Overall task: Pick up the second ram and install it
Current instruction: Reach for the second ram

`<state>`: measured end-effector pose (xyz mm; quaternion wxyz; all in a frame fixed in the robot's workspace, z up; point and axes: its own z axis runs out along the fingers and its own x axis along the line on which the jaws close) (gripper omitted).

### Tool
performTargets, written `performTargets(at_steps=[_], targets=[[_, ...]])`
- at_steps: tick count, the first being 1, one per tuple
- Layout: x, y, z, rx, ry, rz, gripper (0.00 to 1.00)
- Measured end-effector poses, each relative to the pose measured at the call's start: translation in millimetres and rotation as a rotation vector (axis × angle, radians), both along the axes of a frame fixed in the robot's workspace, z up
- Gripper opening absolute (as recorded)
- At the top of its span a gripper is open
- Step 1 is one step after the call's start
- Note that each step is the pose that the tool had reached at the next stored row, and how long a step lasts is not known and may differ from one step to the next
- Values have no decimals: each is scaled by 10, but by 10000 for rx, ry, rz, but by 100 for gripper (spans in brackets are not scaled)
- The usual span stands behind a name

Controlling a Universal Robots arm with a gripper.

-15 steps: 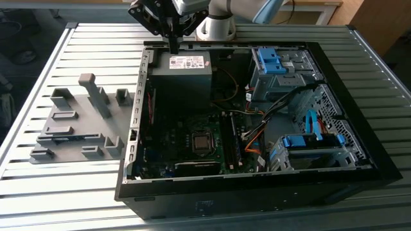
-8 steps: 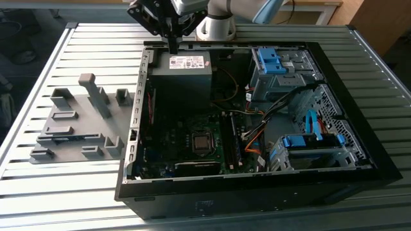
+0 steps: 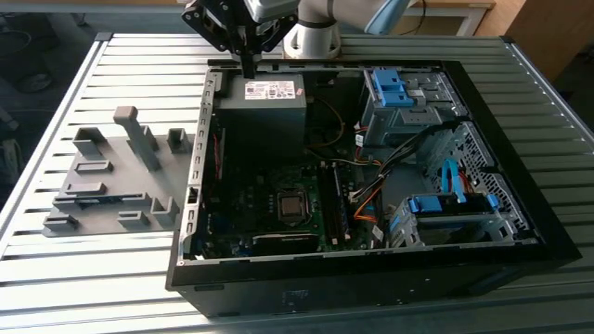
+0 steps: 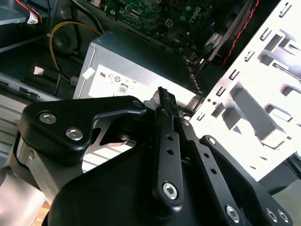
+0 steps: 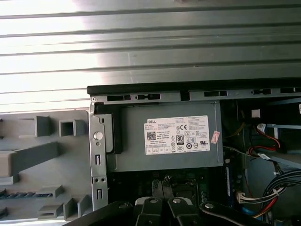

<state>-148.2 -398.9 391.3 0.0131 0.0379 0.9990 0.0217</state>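
Locate the counter [image 3: 111, 278]: silver-grey metal, ribbed in long parallel slats running from 9 to 3 o'clock in the exterior view; note the same slats glaring white under strong light in the first wrist view. Beyond the counter's edge toward 10 o'clock, note dark floor [image 3: 28, 76] with dim clutter; beyond the far edge toward 1 o'clock, note pale wooden furniture [image 3: 547, 28]. Find the arm base [image 3: 311, 38], white, standing at 12 o'clock on the counter.

Find the open computer case [image 3: 371, 278], black, lying on its side at the middle of the counter; inside it, see the motherboard [image 3: 278, 202] exposed toward 7 o'clock, the grey power supply [image 3: 264, 104] toward 11 o'clock, and bright blue drive-bay latches [image 3: 394, 87] toward 1 and 4 o'clock.

Find the grey holder tray [image 3: 111, 174] flat on the counter just beside the case, at the case's 9 o'clock. See the second ram [image 3: 93, 202] lying flat in that tray, toward its 7 o'clock part; a thin blue-green strip between grey blocks.

Locate the fingers [image 3: 249, 66], black, pointing down over the far wall of the case at the power supply's 11 o'clock corner; clenched together, grasping nothing; well apart from the second ram. Contact with the power supply: cannot tell.
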Motion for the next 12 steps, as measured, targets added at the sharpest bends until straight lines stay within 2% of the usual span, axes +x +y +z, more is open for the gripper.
performTargets(at_steps=[12], targets=[[-27, 0, -3, 0, 1, 0, 11]])
